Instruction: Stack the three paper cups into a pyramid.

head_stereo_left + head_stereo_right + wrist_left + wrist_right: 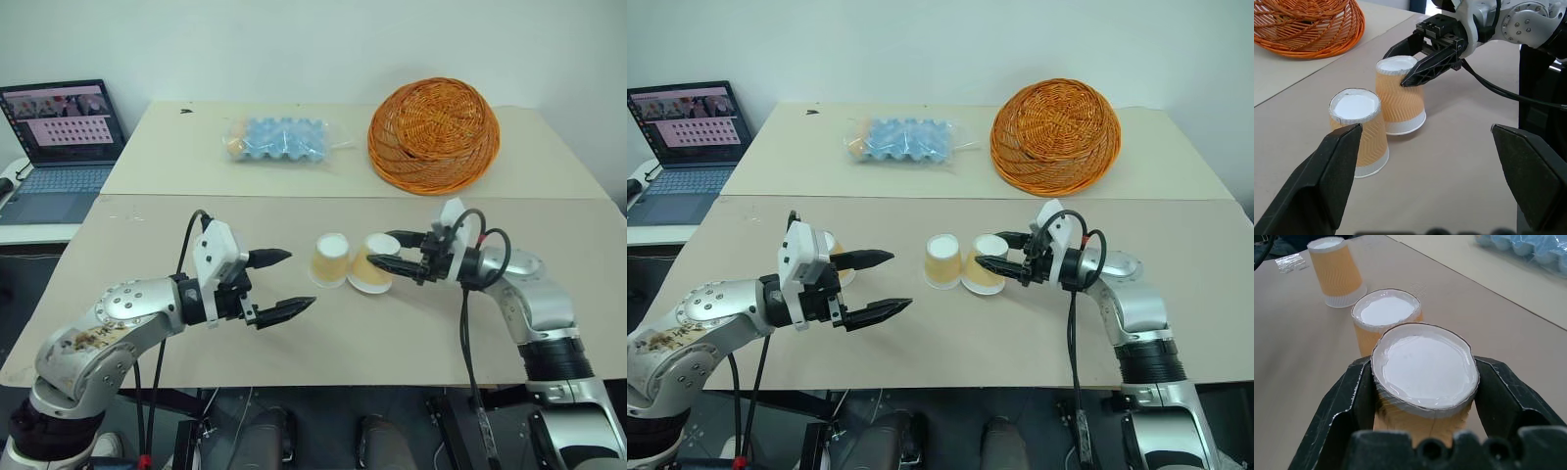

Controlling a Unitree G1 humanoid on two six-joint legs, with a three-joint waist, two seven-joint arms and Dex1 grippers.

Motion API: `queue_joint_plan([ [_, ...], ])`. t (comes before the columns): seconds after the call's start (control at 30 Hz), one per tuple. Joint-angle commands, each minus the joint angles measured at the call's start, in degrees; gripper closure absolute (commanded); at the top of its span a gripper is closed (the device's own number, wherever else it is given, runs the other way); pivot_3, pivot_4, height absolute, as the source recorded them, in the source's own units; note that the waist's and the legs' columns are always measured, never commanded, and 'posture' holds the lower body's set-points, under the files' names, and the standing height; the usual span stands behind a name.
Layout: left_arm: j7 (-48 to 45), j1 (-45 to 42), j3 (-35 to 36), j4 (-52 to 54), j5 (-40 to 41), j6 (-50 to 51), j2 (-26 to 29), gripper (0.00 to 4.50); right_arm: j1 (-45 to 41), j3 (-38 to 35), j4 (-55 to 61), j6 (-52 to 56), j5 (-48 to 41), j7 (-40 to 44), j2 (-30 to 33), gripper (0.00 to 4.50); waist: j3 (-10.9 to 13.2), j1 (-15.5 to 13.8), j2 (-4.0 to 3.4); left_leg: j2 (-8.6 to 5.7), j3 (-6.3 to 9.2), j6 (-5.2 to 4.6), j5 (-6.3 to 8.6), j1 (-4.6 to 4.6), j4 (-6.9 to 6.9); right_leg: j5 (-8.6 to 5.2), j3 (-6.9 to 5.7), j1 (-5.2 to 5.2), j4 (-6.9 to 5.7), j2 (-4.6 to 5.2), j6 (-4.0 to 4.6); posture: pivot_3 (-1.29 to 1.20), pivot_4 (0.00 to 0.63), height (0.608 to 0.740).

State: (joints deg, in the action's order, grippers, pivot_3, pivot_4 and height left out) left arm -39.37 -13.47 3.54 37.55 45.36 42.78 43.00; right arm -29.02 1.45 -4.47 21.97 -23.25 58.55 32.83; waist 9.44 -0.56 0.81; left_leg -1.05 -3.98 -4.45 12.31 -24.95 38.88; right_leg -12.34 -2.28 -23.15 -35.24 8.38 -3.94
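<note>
- The right hand (384,253) was squeezed shut on one paper cup (375,262), near the middle of the left eye picture. Its two black fingers pinched the cup's sides near the top.
- That cup was upside down, white base up, and looked tipped a little on the tabletop (411,333).
- A second cup (329,259) stood upside down just to the left of it. The two were very close, maybe touching.
- The third cup (831,257) sat at the left of the right eye picture, partly hidden behind the left hand (880,284).
- The left hand was wide open and held nothing.
- No cup was on top of another yet, so the pyramid was not built.
- The cups looked very light and thin, I think. A hard squeeze could dent one, and a small bump could knock one over.
- The wavy sides probably gave a good grip. The best place to hold was likely across the sides near the stiff base, with a soft squeeze.
- A wicker basket (433,133) sat at the upper right, well away from the cups.
</note>
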Motion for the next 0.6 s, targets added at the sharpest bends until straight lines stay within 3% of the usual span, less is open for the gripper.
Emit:
queue_joint_plan([
  [0.03,0.32,-0.35,1.53,2.20,1.21,0.24,0.40,0.00,-1.43,-0.53,0.05,-2.71,0.72,0.51,-0.01,1.87,0.00,-0.03,0.00,0.00,0.00,0.08,-0.04,0.00,0.00,0.00,0.00,0.00,0.00,0.00,0.00,0.00,0.150,0.726],
  [0.33,0.17,-0.60,1.54,1.96,1.21,0.23,0.61,0.00,-1.80,-0.01,-2.19,-4.30,2.96,0.30,-0.48,1.87,0.00,0.01,0.00,0.00,0.00,0.21,-0.12,0.00,-0.01,0.00,0.00,0.00,0.00,0.00,0.00,0.00,0.150,0.726],
  [0.4,0.12,-0.66,1.51,1.88,1.18,0.18,0.58,0.00,-1.92,-0.10,-2.42,-3.99,2.97,0.28,-0.64,0.89,0.00,0.02,0.00,-0.01,0.00,0.21,-0.13,0.00,-0.01,0.00,0.00,0.00,0.01,0.00,0.00,0.00,0.150,0.726],
  [0.5,0.03,-0.71,1.50,1.75,1.14,0.10,0.57,0.00,-2.03,0.07,-2.74,-4.34,3.65,0.13,-0.59,0.06,0.00,-0.02,0.00,-0.01,0.00,0.21,-0.12,0.00,-0.01,0.00,0.00,0.01,0.01,0.00,0.00,0.00,0.150,0.726],
  [0.6,0.02,-0.78,1.34,1.64,1.04,0.08,0.50,0.00,-1.89,-0.04,-2.29,-4.49,3.93,0.51,-0.15,0.06,0.00,-0.02,0.00,-0.01,0.00,0.21,-0.13,0.00,-0.01,0.00,0.00,0.01,0.01,0.00,0.00,0.00,0.150,0.726],
])
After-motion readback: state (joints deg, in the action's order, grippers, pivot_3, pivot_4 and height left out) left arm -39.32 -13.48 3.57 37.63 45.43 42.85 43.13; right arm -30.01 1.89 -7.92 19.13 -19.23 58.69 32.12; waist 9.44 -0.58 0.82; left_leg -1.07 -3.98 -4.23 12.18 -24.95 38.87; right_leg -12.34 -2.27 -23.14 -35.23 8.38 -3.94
